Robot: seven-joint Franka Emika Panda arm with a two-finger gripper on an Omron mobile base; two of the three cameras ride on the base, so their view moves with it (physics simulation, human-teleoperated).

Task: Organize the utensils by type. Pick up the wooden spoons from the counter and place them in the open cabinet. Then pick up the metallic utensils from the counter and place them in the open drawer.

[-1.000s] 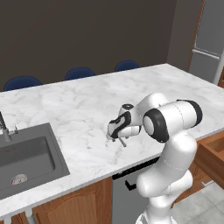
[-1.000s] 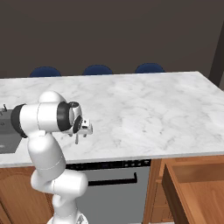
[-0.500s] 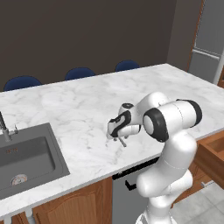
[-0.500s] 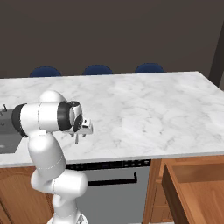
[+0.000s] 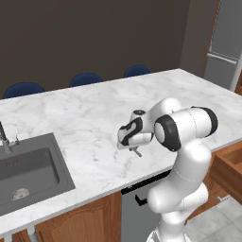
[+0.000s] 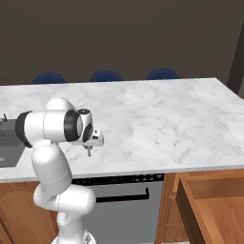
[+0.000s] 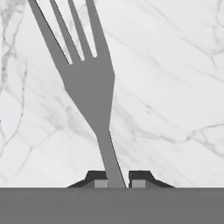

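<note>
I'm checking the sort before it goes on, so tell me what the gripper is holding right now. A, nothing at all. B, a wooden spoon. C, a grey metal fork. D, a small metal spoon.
C: in the hand view the gripper is closed on the slim handle of a grey metal fork, whose tines point away over the white marble counter.

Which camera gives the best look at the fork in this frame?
The hand view: the fork fills it, tines spread up over the marble counter, handle pinched between the fingertips of the gripper. In the left and right base views it is at most a tiny sliver under the gripper.
</note>
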